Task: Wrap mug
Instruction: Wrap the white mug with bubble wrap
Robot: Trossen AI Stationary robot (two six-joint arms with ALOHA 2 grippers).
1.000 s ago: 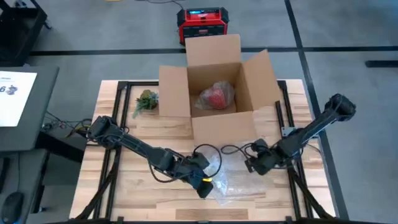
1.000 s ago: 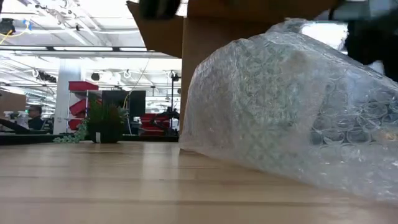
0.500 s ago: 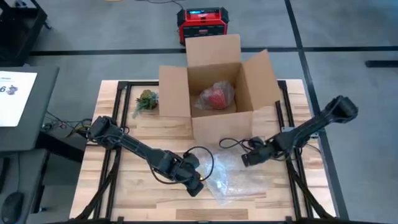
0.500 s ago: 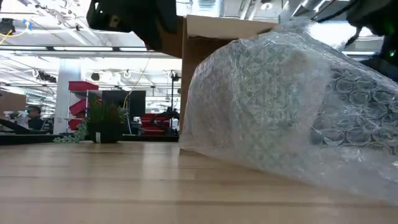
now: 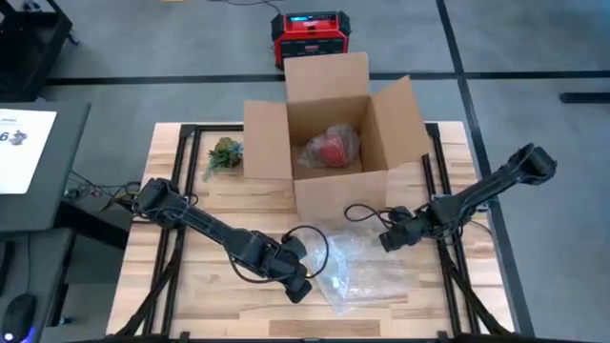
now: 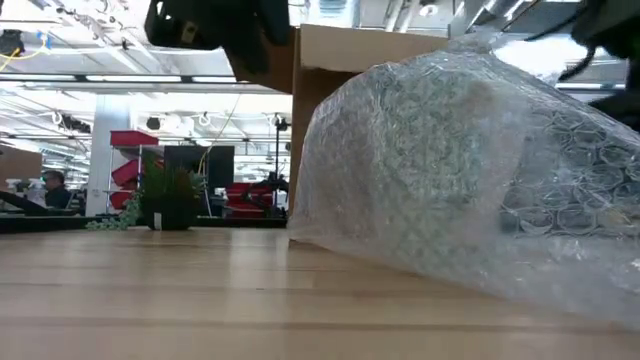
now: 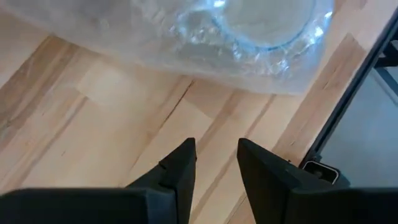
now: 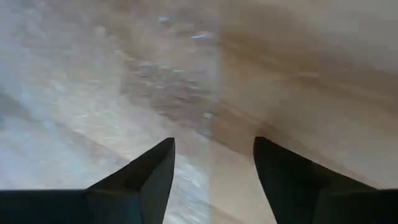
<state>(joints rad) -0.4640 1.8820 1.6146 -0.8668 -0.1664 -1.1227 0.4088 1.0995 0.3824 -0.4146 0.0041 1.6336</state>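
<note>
Currently on your bench (image 5: 219, 286), item by item.

Mug (image 7: 264, 22): lies inside a loose bundle of bubble wrap (image 5: 362, 272) at the near middle of the bench, between the two arms. In the left wrist view you can see its round rim through the plastic, mouth turned toward that camera. Its long axis therefore seems to point roughly at the left arm, though the wrap blurs it.

Left gripper (image 5: 298, 289): sits at the near left edge of the wrap, just beside it. Jaws narrowly apart, nothing between them, only bare wood under the tips.

Right gripper (image 5: 389, 238): sits at the far right corner of the wrap. Jaws well apart, empty, looking down onto wrap and wood.

Box (image 5: 329, 143): open at the far middle, with a red thing (image 5: 329, 150) already wrapped inside.

Plant (image 5: 224, 152): small, far left of the box.

Red unit (image 5: 312, 33): on the floor beyond the bench.

Judgement: the mug lies to the right of your left gripper and nearer it than the right, so the left arm looks better placed to take an edge.
</note>
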